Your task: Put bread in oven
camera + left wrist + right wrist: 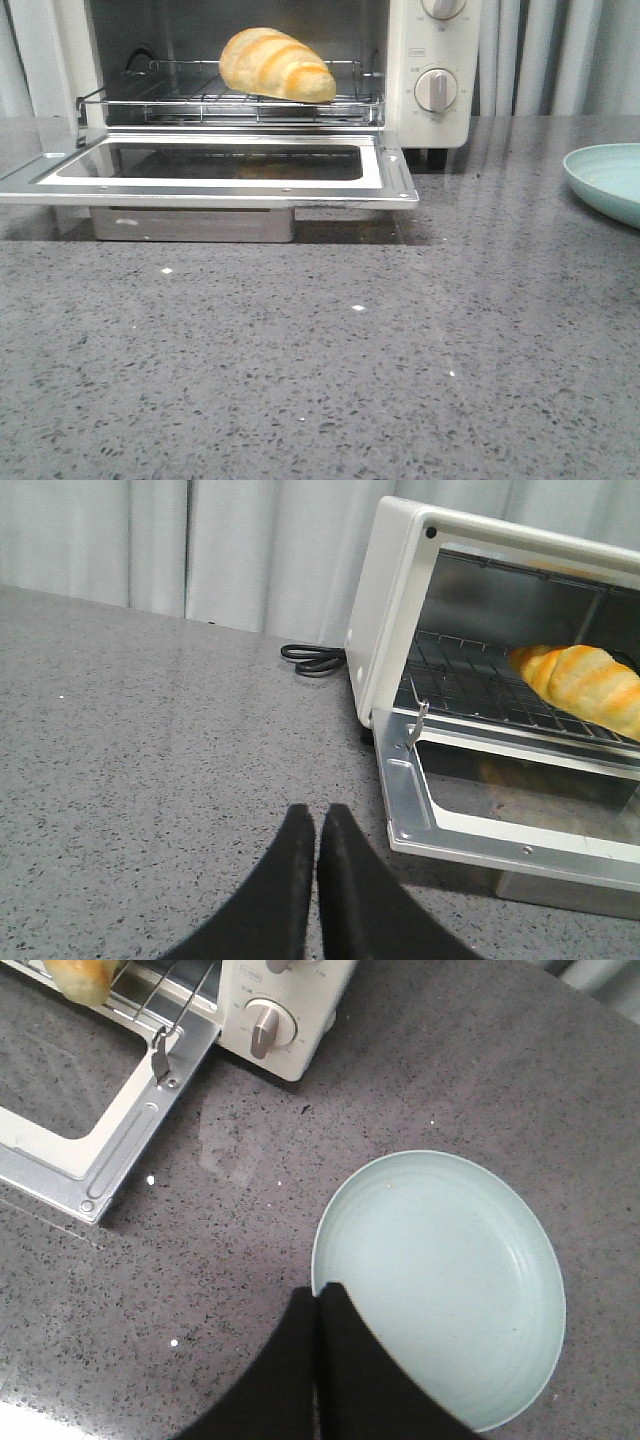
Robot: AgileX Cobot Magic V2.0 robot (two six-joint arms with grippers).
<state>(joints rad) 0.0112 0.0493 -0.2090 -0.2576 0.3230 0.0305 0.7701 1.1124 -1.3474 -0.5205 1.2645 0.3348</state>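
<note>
Bread (585,685) on rack inside open oven (400,630); left end effector (317,825) closed.

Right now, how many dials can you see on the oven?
2: one dial on the oven's right panel, another dial above it, cut off by the frame. None seems hidden.

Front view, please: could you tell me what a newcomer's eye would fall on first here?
The golden-yellow striped bread roll stands out first, lying on the wire rack inside the cream-white toaster oven, whose glass door hangs open over the grey speckled counter. At the right edge sits an empty pale green plate, apart from the oven.
</note>
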